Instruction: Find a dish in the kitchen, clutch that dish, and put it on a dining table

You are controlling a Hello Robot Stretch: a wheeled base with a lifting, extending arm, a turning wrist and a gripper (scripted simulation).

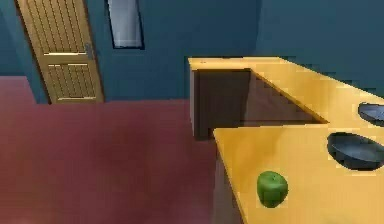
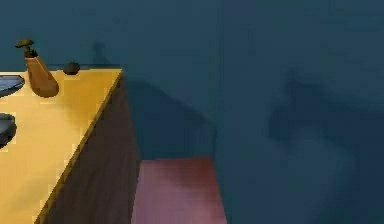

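Close in on the orange worktop (image 1: 295, 155) sits a green apple (image 1: 271, 187), a dark round dish (image 1: 357, 150) just beyond it at the forward view's right edge, a second dish (image 1: 372, 112) farther along. The jaws' state: cannot tell.

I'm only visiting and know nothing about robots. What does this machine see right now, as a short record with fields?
Room: teal walls, dark red floor
Door: light wooden panelled door, forward view's left
Counter: orange-yellow L-shaped countertop
Fruit: round green apple on the counter's near part
Dishes: dark round bowl at the forward view's right edge; second dark dish farther back
Bottle: brown bottle-shaped vessel with dark top, upright on the counter in the arm side view
Near it: small dark round thing
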